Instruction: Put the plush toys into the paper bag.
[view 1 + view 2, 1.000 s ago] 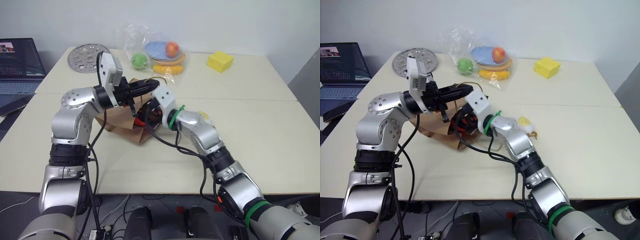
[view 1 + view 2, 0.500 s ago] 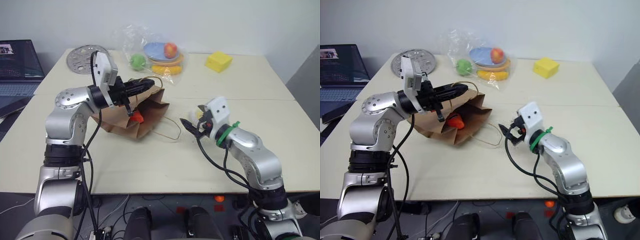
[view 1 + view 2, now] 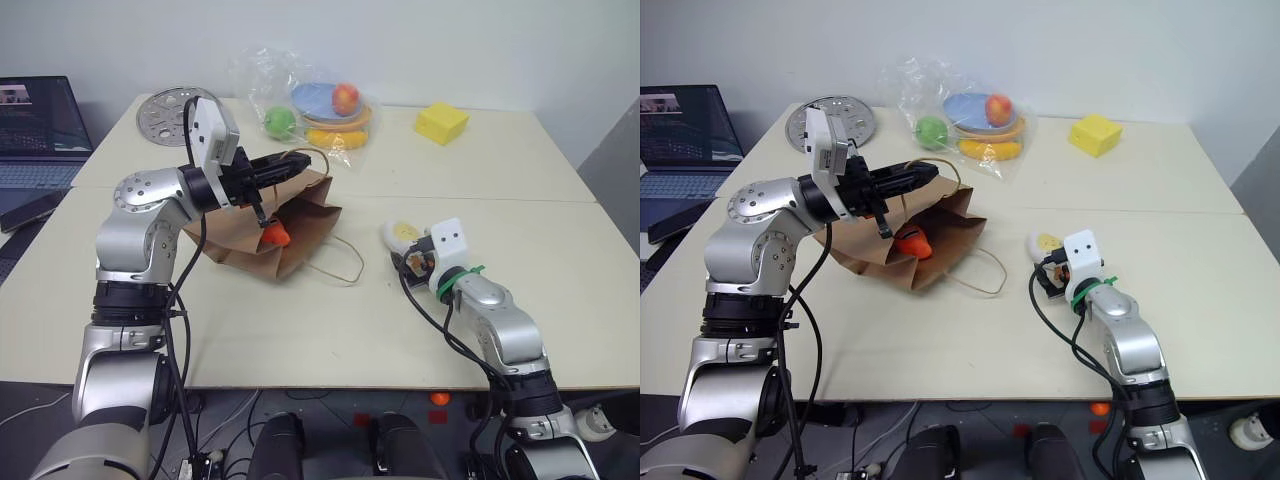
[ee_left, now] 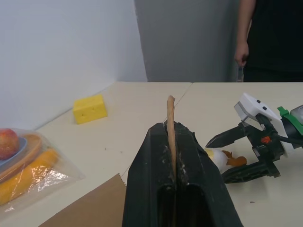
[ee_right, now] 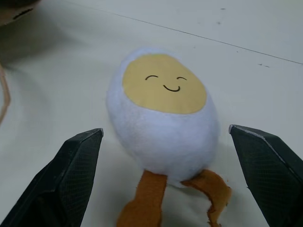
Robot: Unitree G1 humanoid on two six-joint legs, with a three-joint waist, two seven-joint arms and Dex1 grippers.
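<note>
We saw left gripper [image 4: 171, 142] clamped on paper bag [image 3: 262, 232] handle; right gripper [image 5: 165, 179] wide, egg toy [image 5: 163, 113] at 12 o'clock; carrot [image 3: 276, 235] seemingly inside bag.

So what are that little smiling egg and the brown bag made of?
The egg toy looks like soft plush: a fuzzy white body, a flat yellow felt-like face and floppy orange fabric legs. The bag looks like matte brown kraft paper, creased, with a thin tan cord handle.

cream table [image 3: 560, 190], paper bag [image 3: 300, 235], egg toy [image 3: 403, 233]
</note>
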